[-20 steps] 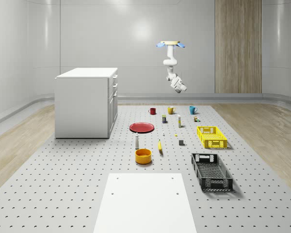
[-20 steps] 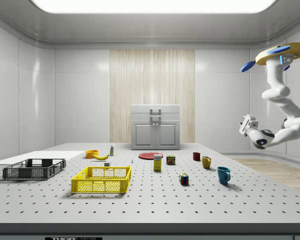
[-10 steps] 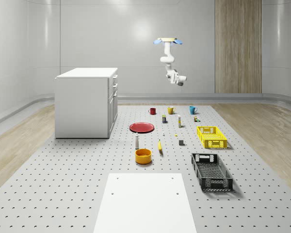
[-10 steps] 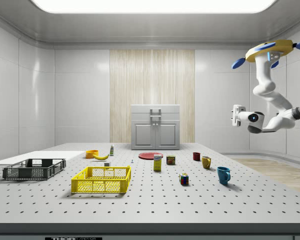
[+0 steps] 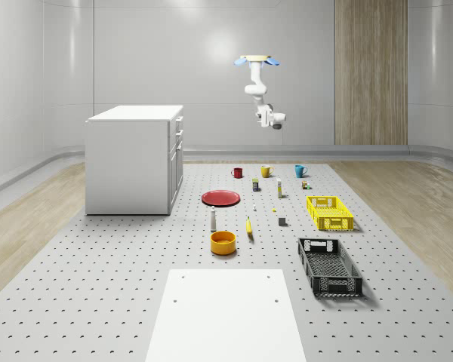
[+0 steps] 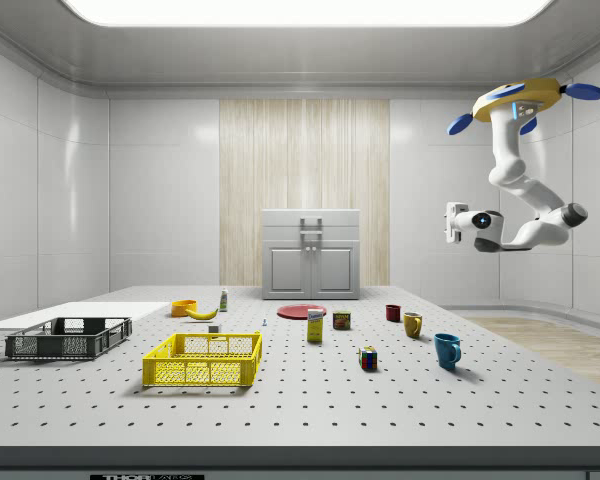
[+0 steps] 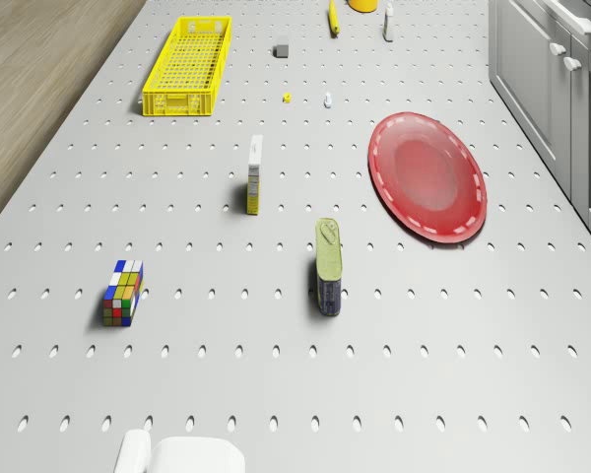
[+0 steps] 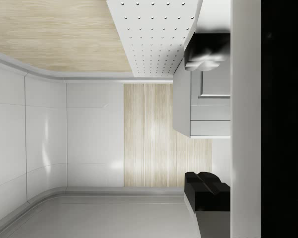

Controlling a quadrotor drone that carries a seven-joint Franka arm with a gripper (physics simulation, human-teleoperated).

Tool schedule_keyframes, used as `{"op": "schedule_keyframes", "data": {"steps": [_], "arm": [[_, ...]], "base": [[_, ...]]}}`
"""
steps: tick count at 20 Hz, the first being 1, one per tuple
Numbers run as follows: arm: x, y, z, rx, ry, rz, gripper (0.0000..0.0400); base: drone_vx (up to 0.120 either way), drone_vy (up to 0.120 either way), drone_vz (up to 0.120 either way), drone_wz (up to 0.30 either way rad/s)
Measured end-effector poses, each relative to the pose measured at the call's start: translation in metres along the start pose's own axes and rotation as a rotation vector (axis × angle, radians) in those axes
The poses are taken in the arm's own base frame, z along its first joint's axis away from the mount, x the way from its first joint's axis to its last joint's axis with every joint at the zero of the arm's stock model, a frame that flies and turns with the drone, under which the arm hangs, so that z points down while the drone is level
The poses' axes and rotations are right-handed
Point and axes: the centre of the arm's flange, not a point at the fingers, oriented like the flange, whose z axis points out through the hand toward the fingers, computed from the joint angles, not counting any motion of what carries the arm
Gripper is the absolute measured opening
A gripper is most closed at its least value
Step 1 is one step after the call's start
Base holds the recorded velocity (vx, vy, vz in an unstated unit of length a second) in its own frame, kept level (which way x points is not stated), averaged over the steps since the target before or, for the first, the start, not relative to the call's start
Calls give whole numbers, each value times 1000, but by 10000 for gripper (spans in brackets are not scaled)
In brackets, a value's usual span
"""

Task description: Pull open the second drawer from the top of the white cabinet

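Drone [image 6: 520,100] hovering high above the mugs [image 6: 413,324]; your gripper [image 6: 450,224], fingers parted and empty, faces the distant white cabinet [image 6: 311,254], drawers shut.

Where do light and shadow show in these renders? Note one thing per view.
Side view: a bright ceiling light panel glows overhead. Whole-scene view: the black crate throws a soft shadow on the pegboard table. Drone view: the tin can casts a short shadow. Wrist view: a black band darkens one edge.
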Motion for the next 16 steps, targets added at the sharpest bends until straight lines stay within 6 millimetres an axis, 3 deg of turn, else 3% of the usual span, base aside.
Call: {"op": "schedule_keyframes", "data": {"steps": [16], "arm": [[1,1,0,10,-9,0,300]], "base": [[120,-120,0,0]]}}
